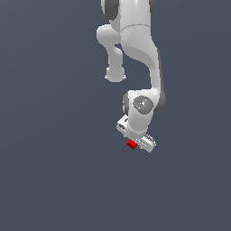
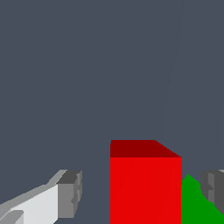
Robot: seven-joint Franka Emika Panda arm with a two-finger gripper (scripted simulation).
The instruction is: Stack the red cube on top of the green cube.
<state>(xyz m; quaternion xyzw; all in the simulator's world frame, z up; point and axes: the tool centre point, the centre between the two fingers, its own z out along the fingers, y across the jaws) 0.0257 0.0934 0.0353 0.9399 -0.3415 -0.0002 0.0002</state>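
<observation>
A: Starting at the exterior view's left: nothing but flat dark slate-grey ground [image 1: 49,171]. Then, right of centre, the white Panda arm [image 1: 137,49] reaching down, glossy, rounded links, a grey disc at the wrist joint.

B: And under the wrist?

A: Gripper [image 1: 135,143] low over the ground, boxy white hand. Red cube [image 1: 131,144] peeking out at its lower edge, tiny, matte, unmarked. A faint green sliver just above the red there, too small to call.

B: Switching to the wrist view, same order.

A: First one finger [image 2: 68,194], white body with a grey ribbed pad. Then a clear gap of ground. Then the red cube [image 2: 145,188], sharp-edged, darker top face, bright front face. Tight against its far side, the green cube [image 2: 197,205], only a wedge showing, same flat finish. Last, the other grey pad [image 2: 213,183] at the frame's edge.

B: So the hand?

A: Spread wide, touching nothing visible. Both cubes sitting between the pads, red nearer the middle, green toward one pad.

B: The relation that matters?

A: Red and green look side by side, touching or nearly, along the closing line. Likely trouble: closing now would catch green along with red. Probably needs a shift or a turn of the wrist to straddle red alone. Stack not yet made.
</observation>
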